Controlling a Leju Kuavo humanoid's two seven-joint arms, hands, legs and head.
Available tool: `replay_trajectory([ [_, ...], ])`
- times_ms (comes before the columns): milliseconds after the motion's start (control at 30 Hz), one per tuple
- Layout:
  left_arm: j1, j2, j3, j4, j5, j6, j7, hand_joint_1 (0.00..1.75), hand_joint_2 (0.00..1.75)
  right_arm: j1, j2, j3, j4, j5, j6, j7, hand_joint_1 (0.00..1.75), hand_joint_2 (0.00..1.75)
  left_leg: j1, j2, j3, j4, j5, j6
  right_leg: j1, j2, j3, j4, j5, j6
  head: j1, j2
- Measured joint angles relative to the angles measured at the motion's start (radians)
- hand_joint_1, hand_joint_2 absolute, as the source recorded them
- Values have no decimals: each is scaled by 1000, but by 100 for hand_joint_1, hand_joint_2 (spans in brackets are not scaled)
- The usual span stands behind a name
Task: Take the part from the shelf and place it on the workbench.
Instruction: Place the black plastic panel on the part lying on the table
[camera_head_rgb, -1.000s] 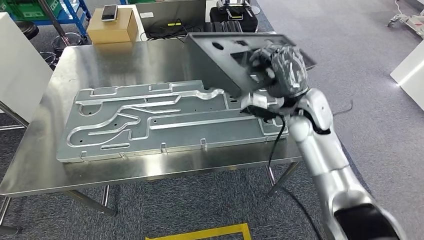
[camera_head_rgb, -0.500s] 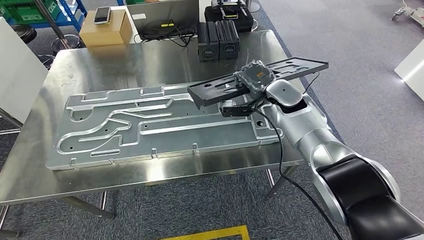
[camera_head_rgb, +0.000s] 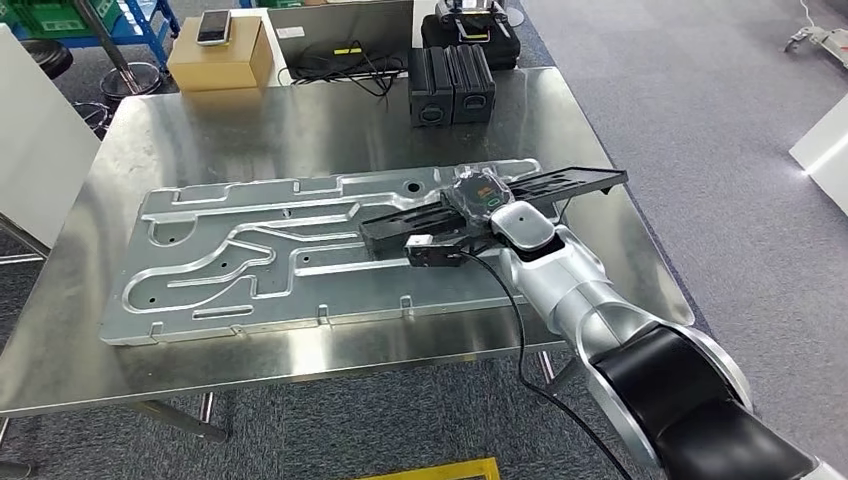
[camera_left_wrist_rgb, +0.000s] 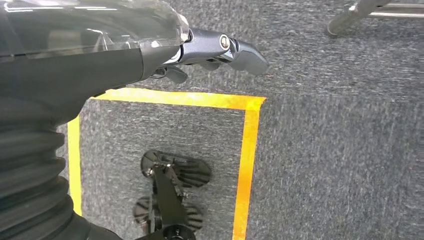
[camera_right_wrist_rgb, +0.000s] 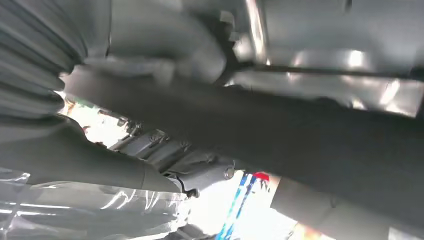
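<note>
Lowered since the earlier frames, the long flat black slotted part now lies almost level just above, perhaps touching, the large embossed silver metal plate on the steel workbench. One right hand grips its middle; release remains. One left hand hangs over carpet, fingers loosely extended, holding nothing. Farther: two black boxes, one cardboard box, one phone.
</note>
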Motion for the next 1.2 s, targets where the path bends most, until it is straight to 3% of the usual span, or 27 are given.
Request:
replay_trajectory([
  [33, -2, -1, -2, 0, -1, 2, 0, 0, 175, -5, 8, -3, 2, -3, -9, 13, 0, 0, -2, -1, 0, 5, -5, -4, 1, 0, 25, -59, 25, -3, 0, 0],
  [100, -7, -1, -6, 0, -2, 7, 2, 0, 175, -13, 26, -10, 6, -6, -25, 40, 0, 0, -3, -1, -3, 9, -9, -14, 6, 0, 43, -106, 33, -10, 0, 0],
  [167, -10, -1, -12, 0, -2, 15, 5, 0, 87, -18, 43, -19, 8, -9, -35, 62, 0, 0, -2, 0, -3, 9, -13, -25, 6, 2, 45, -113, 34, -20, 0, 0],
  [233, -11, -2, -18, 0, -2, 26, 8, 0, 0, -26, 62, -29, 9, -17, -43, 71, 0, 0, 0, 0, -15, 42, -37, -36, 3, 3, 52, -121, 36, -31, 0, 0],
  [333, -13, -2, -21, 0, -1, 38, 14, 0, 0, -36, 97, -49, 9, -53, -54, 56, 0, 0, 4, 0, -98, 222, -122, -51, 2, 4, 58, -125, 34, -40, 0, 0],
  [367, -12, -3, -22, 1, 0, 40, 16, 0, 0, -37, 107, -59, 9, -76, -55, 40, 0, 0, 6, 0, -127, 278, -139, -54, 2, 4, 59, -124, 33, -41, 0, 0],
  [400, -11, -3, -22, 1, 2, 43, 19, 0, 0, -37, 117, -73, 9, -114, -53, 11, 0, 0, 8, 0, -143, 303, -138, -57, 2, 4, 60, -124, 32, -41, 0, 0],
  [433, -10, -4, -22, 1, 4, 45, 21, 0, 0, -36, 128, -94, 8, -167, -48, -31, 0, 0, 10, 1, -139, 285, -117, -59, 2, 5, 61, -123, 31, -41, 0, 0],
  [500, -8, -4, -22, 1, 7, 51, 26, 0, 0, -38, 155, -155, -1, -315, -14, -152, 0, 0, 13, 2, -80, 152, -41, -58, 2, 7, 66, -120, 26, -36, 0, 0],
  [567, -9, -4, -22, 1, 8, 53, 31, 0, 0, -43, 181, -224, -15, -462, 42, -268, 0, 0, 11, 1, -23, 36, 0, -50, 5, 9, 69, -117, 22, -28, 0, 0],
  [667, -6, -4, -22, 1, 8, 54, 33, 0, 0, -51, 212, -311, -44, -641, 151, -378, 0, 0, 9, -1, -9, 8, 1, -32, 8, 8, 68, -118, 21, -13, 0, 0],
  [733, -4, -4, -22, 1, 8, 54, 34, 0, 0, -55, 229, -358, -81, -770, 232, -431, 0, 0, 13, -1, -7, 3, 5, -19, 7, 6, 59, -94, 2, -4, 0, 0],
  [767, -5, -4, -22, 1, 8, 54, 34, 0, 0, -58, 235, -376, -101, -833, 268, -448, 0, 0, 14, 0, -6, 0, 7, -13, 7, 5, 41, -53, -23, -1, 0, 0],
  [833, -7, -4, -22, 1, 9, 54, 34, 0, 0, -61, 239, -394, -144, -947, 325, -454, 0, 0, 13, 1, -6, 0, 7, -6, 6, 3, -21, 81, -88, 2, 0, 0],
  [867, -7, -4, -22, 1, 11, 54, 34, 0, 0, -59, 239, -397, -170, -1009, 348, -451, 0, 0, 11, 0, -6, 0, 6, -5, 6, 3, -52, 145, -110, 2, 0, 0],
  [900, -6, -4, -22, 1, 13, 53, 34, 0, 0, -57, 236, -399, -197, -1067, 365, -445, 0, 0, 10, 0, -6, 1, 6, -4, 6, 3, -71, 178, -113, 1, 0, 0],
  [933, -6, -4, -22, 1, 16, 53, 35, 0, 0, -54, 230, -399, -227, -1121, 374, -439, 0, 0, 8, -1, -6, 1, 5, -3, 7, 3, -69, 171, -97, -1, 0, 0],
  [967, -5, -4, -22, 1, 19, 52, 35, 0, 0, -54, 223, -399, -259, -1171, 376, -433, 0, 0, 6, -2, -6, 2, 5, -3, 8, 3, -48, 123, -65, -6, 0, 0],
  [1000, -5, -5, -22, 1, 22, 51, 34, 0, 0, -53, 212, -399, -290, -1212, 372, -431, 0, 0, 4, -3, -5, 3, 5, -3, 11, 3, -12, 47, -27, -13, 0, 0],
  [1067, -3, -9, -22, 2, 30, 48, 34, 0, 0, -42, 181, -399, -373, -1287, 351, -439, 0, 0, -1, -5, -6, 4, 4, -6, 18, -1, 49, -82, 20, -26, 0, 0],
  [1100, 0, -11, -22, 2, 34, 46, 34, 0, 0, -30, 162, -399, -420, -1313, 334, -447, 0, 0, -1, -5, -7, 4, 4, -9, 21, -2, 64, -114, 27, -30, 0, 0],
  [1200, 9, -13, -20, 3, 51, 36, 34, 0, 0, 32, 99, -399, -577, -1294, 229, -468, 0, 0, 2, -6, -6, 1, 3, -20, 21, -4, 71, -132, 30, -32, 0, 0],
])
